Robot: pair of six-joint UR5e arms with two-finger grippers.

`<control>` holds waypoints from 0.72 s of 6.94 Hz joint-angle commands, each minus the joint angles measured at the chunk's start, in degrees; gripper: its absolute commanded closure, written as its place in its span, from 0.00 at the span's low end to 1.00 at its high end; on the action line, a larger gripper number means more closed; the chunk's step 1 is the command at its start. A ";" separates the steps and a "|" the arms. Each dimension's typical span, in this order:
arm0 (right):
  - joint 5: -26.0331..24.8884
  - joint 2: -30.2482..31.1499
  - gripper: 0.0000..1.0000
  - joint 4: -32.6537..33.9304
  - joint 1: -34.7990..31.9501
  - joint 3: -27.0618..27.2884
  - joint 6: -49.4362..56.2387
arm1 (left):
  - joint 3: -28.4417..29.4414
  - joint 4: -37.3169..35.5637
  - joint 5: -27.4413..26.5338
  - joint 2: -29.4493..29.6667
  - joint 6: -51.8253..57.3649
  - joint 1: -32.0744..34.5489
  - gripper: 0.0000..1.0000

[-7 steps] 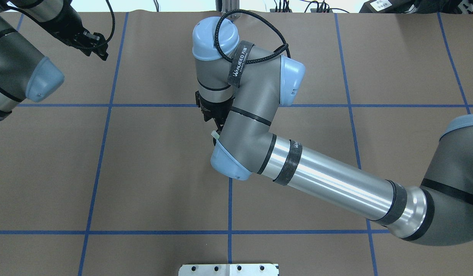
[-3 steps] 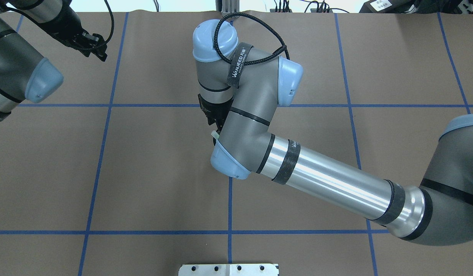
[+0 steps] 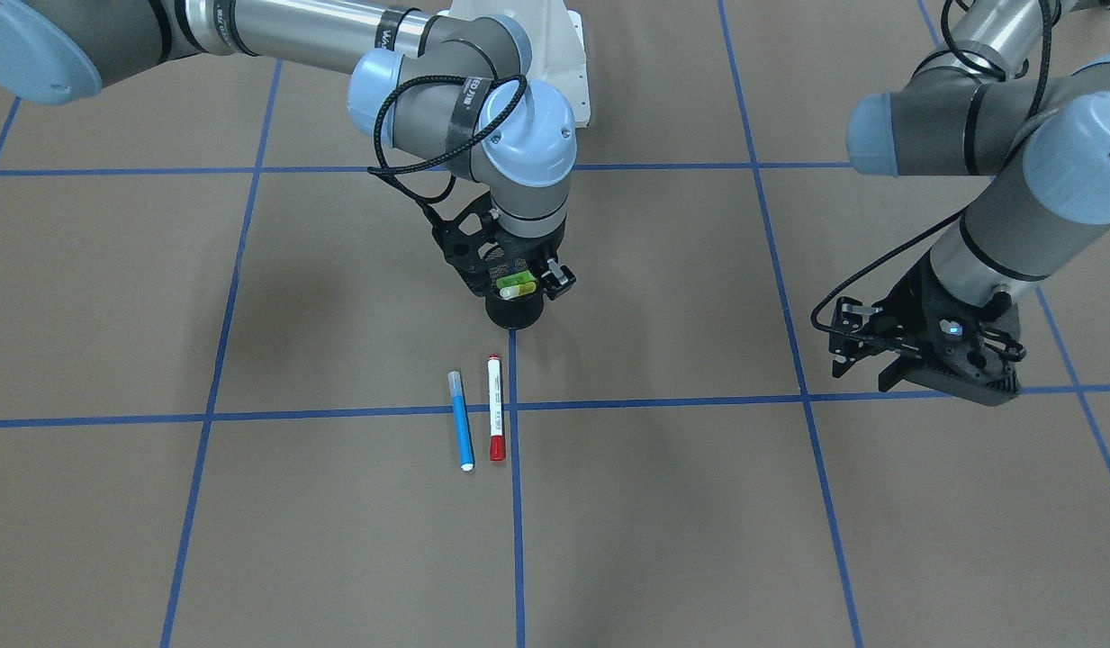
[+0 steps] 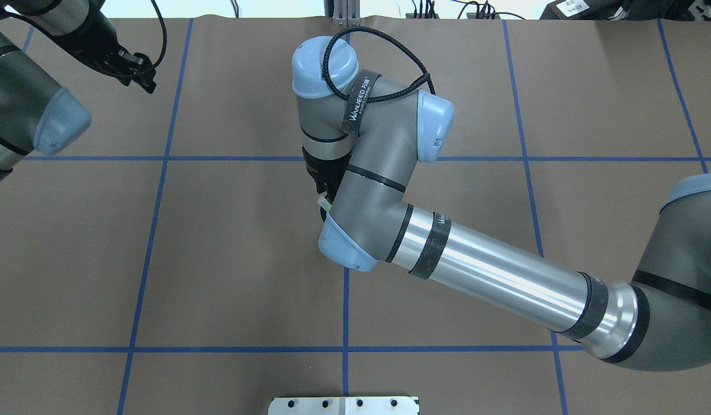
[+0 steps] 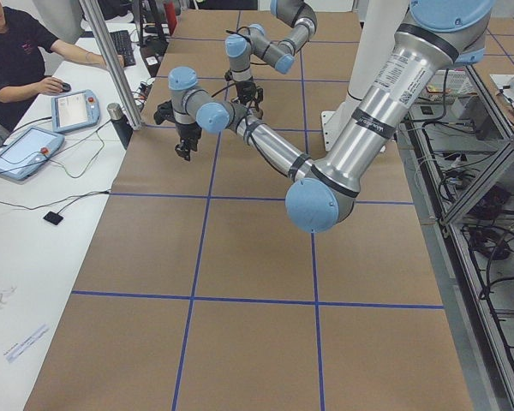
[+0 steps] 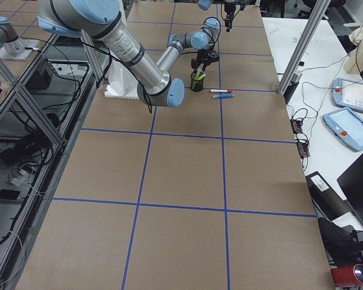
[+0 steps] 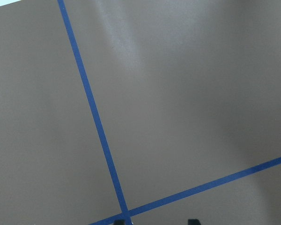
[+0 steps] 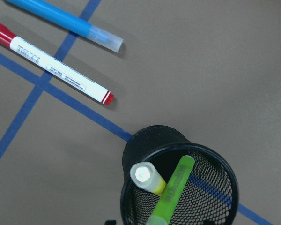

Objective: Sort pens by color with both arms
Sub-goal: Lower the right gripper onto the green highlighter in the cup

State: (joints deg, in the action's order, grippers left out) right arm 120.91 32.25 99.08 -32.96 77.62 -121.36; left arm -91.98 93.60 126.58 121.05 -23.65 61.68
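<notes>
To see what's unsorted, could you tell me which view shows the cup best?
Right wrist view: it looks into the cup, yellow pen and green pen inside. Front view shows it under the right gripper; exterior right, tiny; overhead, nearly hidden.

The right arm (image 4: pixel 378 173) and left arm (image 3: pixel 996 216) are chunky grey tubes, baby-blue joint caps (image 4: pixel 436 127), silver sections (image 4: pixel 505 282). Right one's got a braided black cable (image 4: pixel 390 38) and a WANJEED strap (image 4: pixel 355 104).

Light was bright, even, overhead. Soft shadows fell on the table (image 3: pixel 275 540) beneath the right arm (image 4: pixel 505 282); its metal tube glared. Left wrist view was soft, possibly defocused.
</notes>
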 commanded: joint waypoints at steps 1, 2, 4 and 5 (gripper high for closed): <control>0.12 0.01 0.31 -0.20 0.70 -0.01 -0.46 | -0.13 0.09 -0.02 -0.47 0.89 0.37 0.45; 0.12 0.18 0.33 -0.11 0.79 0.08 -0.46 | -0.47 0.00 -0.02 -0.82 0.98 0.37 0.45; 0.12 0.10 0.41 -0.02 1.14 0.17 -0.46 | -0.48 0.09 -0.02 -0.91 0.98 0.37 0.45; 0.72 0.10 0.49 0.06 1.14 0.34 -0.63 | -0.48 0.09 -0.02 -0.91 0.98 0.37 0.45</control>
State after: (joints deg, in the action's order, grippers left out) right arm 121.16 32.37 99.04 -31.88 77.81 -121.84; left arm -92.44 93.68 126.56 120.18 -22.68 62.05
